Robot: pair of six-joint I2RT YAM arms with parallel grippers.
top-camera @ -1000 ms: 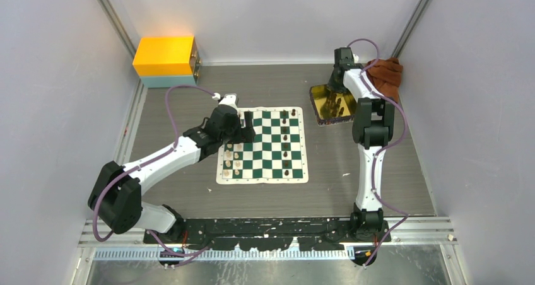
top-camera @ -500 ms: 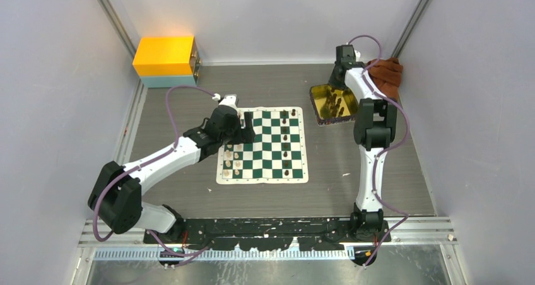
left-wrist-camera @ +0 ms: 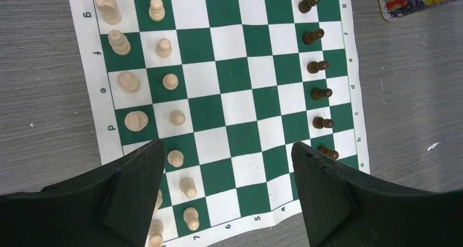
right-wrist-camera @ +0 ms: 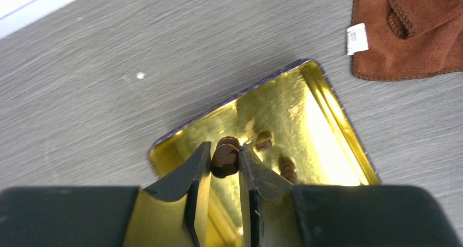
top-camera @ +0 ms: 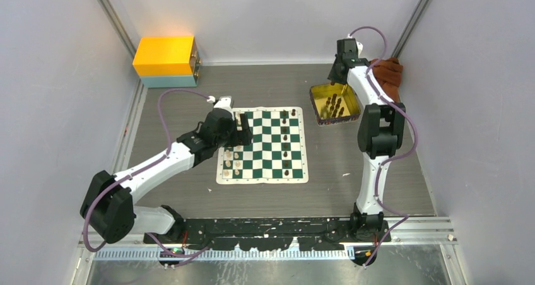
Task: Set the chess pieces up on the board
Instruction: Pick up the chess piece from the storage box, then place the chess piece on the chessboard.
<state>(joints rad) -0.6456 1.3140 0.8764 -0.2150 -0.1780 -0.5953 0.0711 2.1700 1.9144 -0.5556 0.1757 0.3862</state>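
The green and white board (top-camera: 266,154) lies mid-table. Two columns of cream chess pieces (top-camera: 232,162) stand on its left side and a column of dark pieces (top-camera: 286,143) right of centre. My left gripper (top-camera: 243,128) hovers over the board's far left part, open and holding nothing. In the left wrist view it (left-wrist-camera: 226,146) frames bare squares between the cream pieces (left-wrist-camera: 171,81) and the dark pieces (left-wrist-camera: 318,66). My right gripper (right-wrist-camera: 225,148) is shut on a dark brown piece (right-wrist-camera: 224,158) above the gold tray (right-wrist-camera: 327,110), where other dark pieces (right-wrist-camera: 265,140) stand.
The gold tray (top-camera: 318,99) sits right of the board's far corner. A brown cloth (top-camera: 386,74) lies just beyond it by the right wall. A yellow box (top-camera: 165,56) stands in the far left corner. Grey walls close in both sides.
My right gripper has risen and drawn back from the tray with the dark piece in it. My left arm has shifted slightly left over the board, still open.
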